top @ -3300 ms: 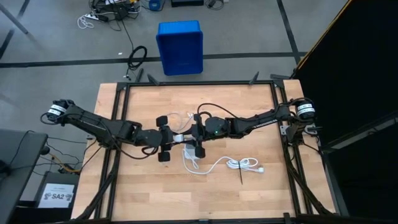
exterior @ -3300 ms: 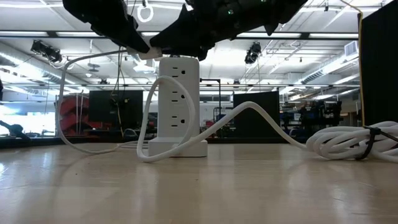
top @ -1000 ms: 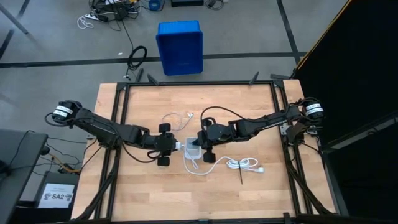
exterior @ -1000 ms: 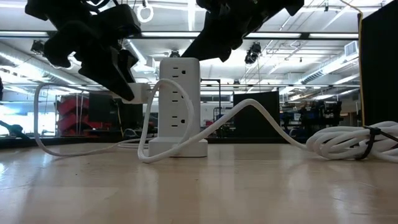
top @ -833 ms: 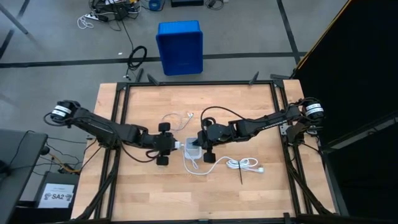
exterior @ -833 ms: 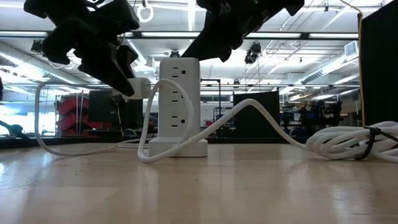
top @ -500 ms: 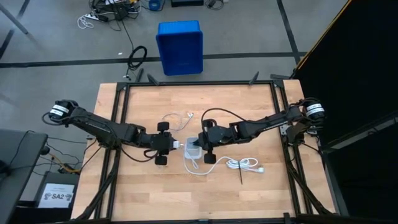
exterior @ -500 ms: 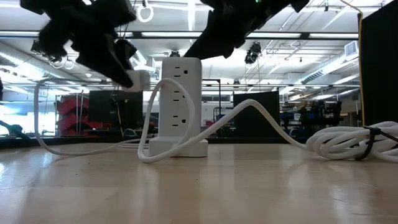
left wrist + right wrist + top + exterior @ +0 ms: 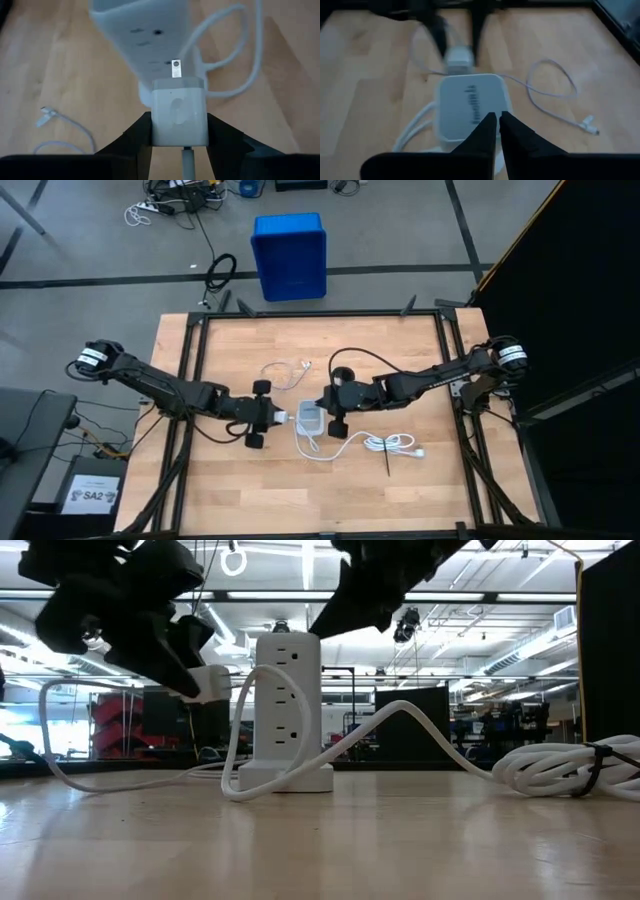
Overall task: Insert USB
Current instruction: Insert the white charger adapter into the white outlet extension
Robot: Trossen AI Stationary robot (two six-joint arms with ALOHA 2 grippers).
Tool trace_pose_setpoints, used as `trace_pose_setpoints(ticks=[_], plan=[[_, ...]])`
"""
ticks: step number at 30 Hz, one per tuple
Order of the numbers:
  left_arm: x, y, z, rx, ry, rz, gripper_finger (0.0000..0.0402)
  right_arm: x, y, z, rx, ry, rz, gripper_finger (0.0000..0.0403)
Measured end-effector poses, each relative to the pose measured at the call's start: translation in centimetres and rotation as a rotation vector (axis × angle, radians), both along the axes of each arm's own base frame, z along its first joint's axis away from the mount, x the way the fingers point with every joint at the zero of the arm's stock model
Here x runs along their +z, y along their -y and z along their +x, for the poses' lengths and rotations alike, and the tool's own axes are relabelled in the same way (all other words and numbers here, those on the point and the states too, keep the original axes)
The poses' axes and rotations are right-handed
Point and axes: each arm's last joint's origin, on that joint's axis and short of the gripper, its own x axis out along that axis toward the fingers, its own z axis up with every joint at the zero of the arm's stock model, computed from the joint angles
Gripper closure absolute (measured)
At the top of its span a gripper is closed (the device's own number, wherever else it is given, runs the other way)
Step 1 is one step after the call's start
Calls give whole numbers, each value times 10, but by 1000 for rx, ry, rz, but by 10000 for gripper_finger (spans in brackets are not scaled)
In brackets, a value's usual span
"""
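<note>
The table [image 9: 220,480] is seen from above with both arms reaching to its middle. A white power tower [image 9: 290,710] stands upright there, its thick cord [image 9: 420,725] running right to a bundle tied in black [image 9: 570,772].

The left gripper [image 9: 178,131] is clamped on a white charger block [image 9: 178,117], held just left of the tower and clear of the table top. A metal prong [image 9: 176,69] points from the block straight at the tower's outlet face; in the left wrist view the prong appears near an outlet slot but not yet in it. The block's long axis is judged to run left-right, level with the tower's upper outlets.

The USB [image 9: 283,370], a thin cable, trails from the back of the block toward the far-left side of the table; its loose plug end [image 9: 588,124] lies flat on the wood, well apart from the tower.

The right gripper [image 9: 497,125] is pinched together on nothing and hovers just above the tower's top.

The left arm is nearer to the job; a short push rightward is judged to be needed.
</note>
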Motion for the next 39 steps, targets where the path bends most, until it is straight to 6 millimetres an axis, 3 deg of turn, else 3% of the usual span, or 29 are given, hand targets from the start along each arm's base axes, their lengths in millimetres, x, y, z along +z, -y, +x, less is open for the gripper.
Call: trace_pose_setpoints(ticks=[15, 32, 39], plan=[[20, -12, -14, -48, 42, 1, 273, -17, 0, 6, -82, 22, 143, 403], [21, -16, -3, -81, 87, -54, 273, -17, 0, 8, -30, 31, 142, 403], [14, -17, 15, -79, 11, -51, 273, -17, 0, 9, -23, 32, 134, 403]])
